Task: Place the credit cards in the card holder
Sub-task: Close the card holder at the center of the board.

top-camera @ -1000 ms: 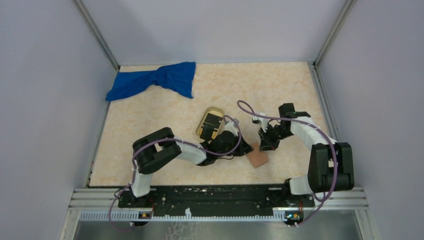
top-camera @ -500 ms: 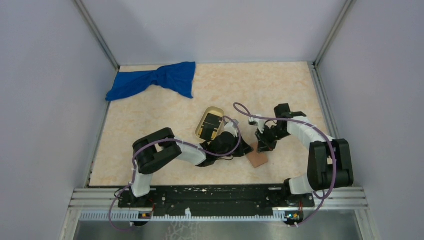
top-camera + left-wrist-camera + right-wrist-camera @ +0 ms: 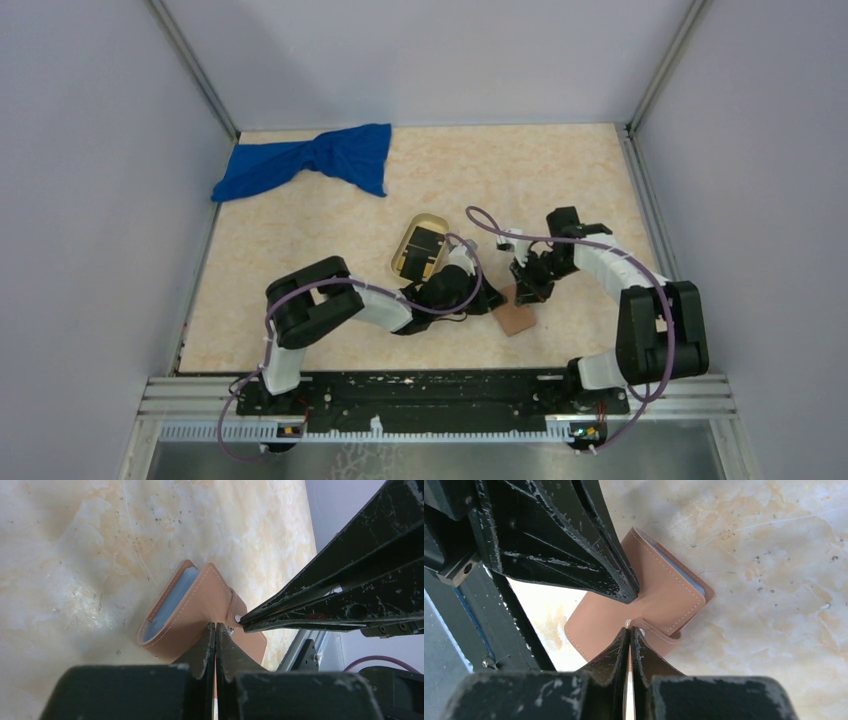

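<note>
Both sets of jaws are shut: your left gripper (image 3: 215,628) and right gripper (image 3: 629,631) have their tips close but apart at the snap strap of the card holder (image 3: 192,607). It lies folded and slightly agape on the table (image 3: 300,220), beside the oval tray (image 3: 399,263) containing a black card (image 3: 425,242).

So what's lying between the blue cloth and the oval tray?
Nothing: only bare table separates the cloth from the tray, as the overhead view shows.

A robotics lab cell is indicated: a beige marbled tabletop (image 3: 560,170) is enclosed by plain grey panels (image 3: 90,200) and aluminium rails (image 3: 197,68).
</note>
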Motion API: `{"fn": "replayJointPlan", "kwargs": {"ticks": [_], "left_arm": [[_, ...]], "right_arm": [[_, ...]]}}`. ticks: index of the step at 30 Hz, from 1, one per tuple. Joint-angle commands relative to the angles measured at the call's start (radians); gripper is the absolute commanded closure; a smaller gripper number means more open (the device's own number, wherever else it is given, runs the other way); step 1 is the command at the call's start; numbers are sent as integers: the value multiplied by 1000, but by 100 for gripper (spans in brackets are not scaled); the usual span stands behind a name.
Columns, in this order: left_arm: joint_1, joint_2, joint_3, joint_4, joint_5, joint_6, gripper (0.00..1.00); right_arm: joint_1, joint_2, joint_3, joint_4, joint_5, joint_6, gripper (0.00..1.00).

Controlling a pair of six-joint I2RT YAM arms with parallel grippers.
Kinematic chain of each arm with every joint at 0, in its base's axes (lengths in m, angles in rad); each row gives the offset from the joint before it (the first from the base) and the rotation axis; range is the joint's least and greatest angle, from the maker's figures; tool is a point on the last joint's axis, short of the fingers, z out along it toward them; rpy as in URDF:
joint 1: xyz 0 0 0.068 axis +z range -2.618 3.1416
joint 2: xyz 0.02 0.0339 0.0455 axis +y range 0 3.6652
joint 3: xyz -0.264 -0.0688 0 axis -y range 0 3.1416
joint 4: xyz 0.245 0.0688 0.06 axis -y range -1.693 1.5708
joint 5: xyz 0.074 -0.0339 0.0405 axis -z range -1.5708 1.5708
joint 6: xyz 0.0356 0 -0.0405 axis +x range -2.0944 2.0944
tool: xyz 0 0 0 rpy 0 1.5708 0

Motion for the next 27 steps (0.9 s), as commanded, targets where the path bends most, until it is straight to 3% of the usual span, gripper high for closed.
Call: {"fn": "replayJointPlan", "kwargs": {"ticks": [1, 4, 8, 13, 19, 27], "left_arm": [[-7, 3, -17, 19, -12, 29, 100], [-7, -29, -26, 53, -9, 77, 100], [-7, -91, -43, 89, 14, 150, 79], [-14, -169, -120, 115, 62, 218, 65], [-28, -146, -168, 133, 119, 182, 63], [-66, -63, -46, -83, -3, 74, 63]], "right_arm": [[11, -46, 4, 16, 56, 9, 96], [11, -51, 3, 16, 70, 9, 97], [11, -52, 9, 22, 71, 18, 100], [7, -71, 9, 40, 60, 44, 100], [-1, -60, 18, 37, 31, 55, 100], [-2, -52, 24, 36, 6, 65, 100]]}}
